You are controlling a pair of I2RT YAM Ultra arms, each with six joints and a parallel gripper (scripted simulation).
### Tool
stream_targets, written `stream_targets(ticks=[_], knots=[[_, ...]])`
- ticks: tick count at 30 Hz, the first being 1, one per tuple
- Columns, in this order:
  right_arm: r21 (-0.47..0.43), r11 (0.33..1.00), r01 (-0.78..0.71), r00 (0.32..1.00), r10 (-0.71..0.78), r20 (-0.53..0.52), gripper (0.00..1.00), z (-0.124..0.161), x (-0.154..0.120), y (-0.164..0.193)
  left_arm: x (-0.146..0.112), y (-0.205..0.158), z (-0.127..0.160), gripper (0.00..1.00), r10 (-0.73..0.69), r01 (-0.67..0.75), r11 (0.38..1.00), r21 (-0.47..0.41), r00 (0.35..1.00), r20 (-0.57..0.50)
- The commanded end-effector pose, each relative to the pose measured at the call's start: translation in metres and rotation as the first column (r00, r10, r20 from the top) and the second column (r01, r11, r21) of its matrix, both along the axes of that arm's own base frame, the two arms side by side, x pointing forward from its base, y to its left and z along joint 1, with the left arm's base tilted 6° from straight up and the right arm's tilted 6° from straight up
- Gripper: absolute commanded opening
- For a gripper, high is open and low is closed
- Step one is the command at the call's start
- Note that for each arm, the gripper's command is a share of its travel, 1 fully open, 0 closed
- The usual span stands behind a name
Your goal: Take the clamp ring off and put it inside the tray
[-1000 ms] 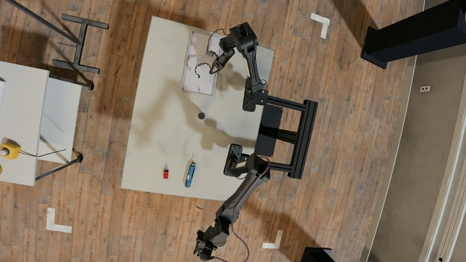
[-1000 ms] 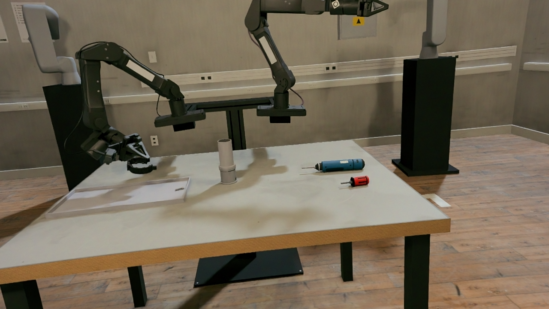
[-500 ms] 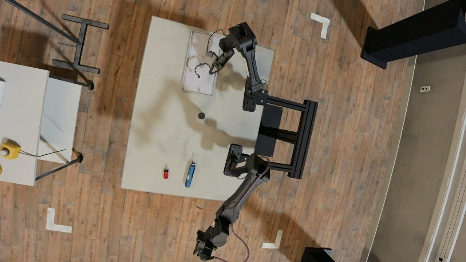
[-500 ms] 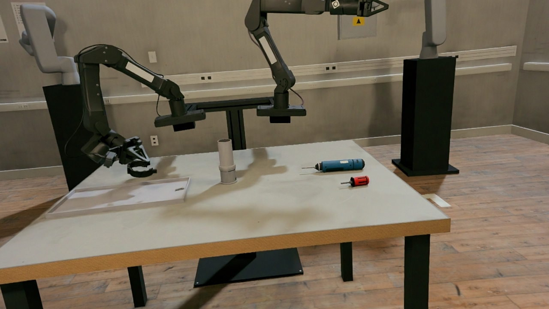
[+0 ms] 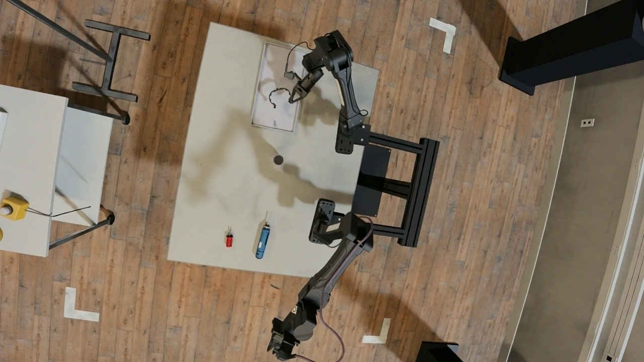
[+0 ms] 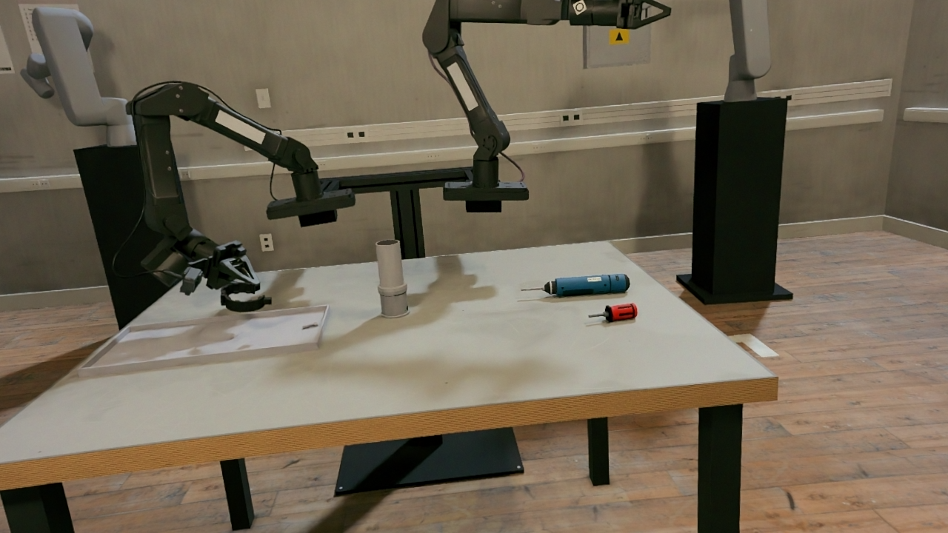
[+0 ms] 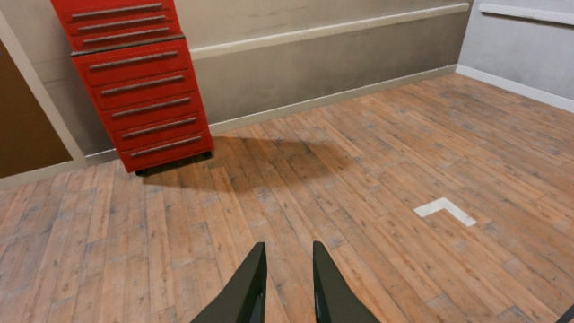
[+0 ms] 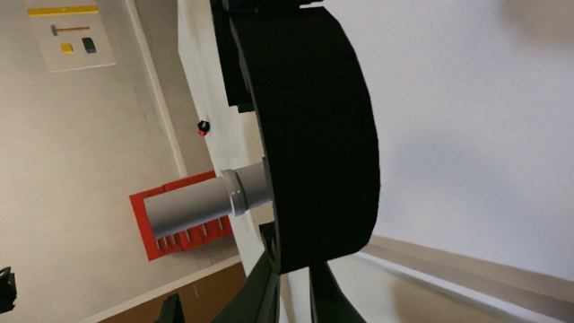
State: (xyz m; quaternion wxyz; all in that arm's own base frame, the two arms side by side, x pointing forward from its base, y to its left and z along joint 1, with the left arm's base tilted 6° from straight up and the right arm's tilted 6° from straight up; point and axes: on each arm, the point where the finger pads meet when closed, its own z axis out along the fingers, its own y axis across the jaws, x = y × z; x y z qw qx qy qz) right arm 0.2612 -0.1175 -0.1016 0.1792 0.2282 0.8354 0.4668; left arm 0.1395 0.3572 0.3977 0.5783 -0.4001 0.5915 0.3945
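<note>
Pinching the clamp ring (image 6: 245, 305) (image 8: 323, 144) above the tray (image 5: 272, 128) (image 6: 198, 360) (image 8: 471, 112) at one end, with the fingers of the right gripper (image 5: 292, 101) (image 6: 252, 286) (image 8: 293, 251) closing narrowly on it. Standing upright outside the tray, near its short side: the joint module (image 6: 395, 305) (image 8: 255, 181), carrying the link tube (image 5: 278, 159) (image 6: 389, 265) (image 8: 188, 206). Hanging well apart from the tray, beyond the table: the left gripper (image 5: 270, 349) (image 6: 668, 10) (image 7: 289, 253), holding nothing, showing a slim gap between fingertips.

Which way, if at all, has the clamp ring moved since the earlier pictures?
Yes: the clamp ring has sunk toward the tray in the exterior view.
</note>
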Motion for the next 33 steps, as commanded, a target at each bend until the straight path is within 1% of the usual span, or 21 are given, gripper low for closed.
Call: stream_targets(ticks=[1, 9, 10, 11, 13, 23, 26, 27, 28, 30, 33], knots=[[-0.025, 1.0, -0.008, 0.999, 0.01, 0.046, 0.06, -0.003, 0.011, -0.006, -0.005, -0.006, 0.028, 0.2, 0.013, -0.015, 0.998, 0.053, 0.999, 0.033], [-0.025, 1.0, -0.009, 0.999, 0.01, 0.046, 0.06, -0.009, 0.012, -0.006, -0.005, -0.006, 0.028, 0.2, 0.013, -0.015, 0.998, 0.053, 0.999, 0.033], [-0.055, 0.998, -0.009, 0.998, 0.012, 0.067, 0.06, 0.0, 0.016, -0.013, -0.005, -0.006, 0.028, 0.2, 0.013, -0.015, 0.998, 0.053, 0.999, 0.033], [-0.055, 0.998, -0.009, 0.998, 0.012, 0.067, 0.06, 0.0, 0.016, -0.013, -0.005, -0.006, 0.028, 0.2, 0.013, -0.015, 0.998, 0.053, 0.999, 0.033], [-0.025, 1.0, -0.01, 0.999, 0.011, 0.045, 0.06, -0.012, 0.012, -0.006, -0.005, -0.006, 0.028, 0.2, 0.013, -0.015, 0.998, 0.053, 0.999, 0.033], [-0.025, 1.0, -0.009, 0.999, 0.011, 0.044, 0.06, -0.024, 0.013, -0.007, -0.005, -0.006, 0.028, 0.2, 0.013, -0.015, 0.998, 0.053, 0.999, 0.033], [-0.025, 1.0, -0.009, 0.999, 0.011, 0.044, 0.06, -0.024, 0.013, -0.007, -0.005, -0.006, 0.028, 0.2, 0.013, -0.015, 0.998, 0.053, 0.999, 0.033], [-0.055, 0.998, -0.009, 0.998, 0.012, 0.066, 0.06, -0.015, 0.018, -0.014, -0.005, -0.006, 0.028, 0.2, 0.013, -0.015, 0.998, 0.053, 0.999, 0.033], [-0.055, 0.998, -0.009, 0.998, 0.012, 0.066, 0.06, -0.015, 0.018, -0.014, -0.005, -0.006, 0.028, 0.2, 0.013, -0.015, 0.998, 0.053, 0.999, 0.033], [-0.025, 1.0, -0.011, 0.999, 0.012, 0.044, 0.06, -0.027, 0.013, -0.007, -0.005, -0.006, 0.028, 0.2, 0.013, -0.015, 0.998, 0.053, 0.999, 0.033], [-0.025, 1.0, -0.012, 0.999, 0.013, 0.044, 0.06, -0.03, 0.013, -0.007, -0.005, -0.006, 0.028, 0.2, 0.013, -0.015, 0.998, 0.053, 0.999, 0.033]])
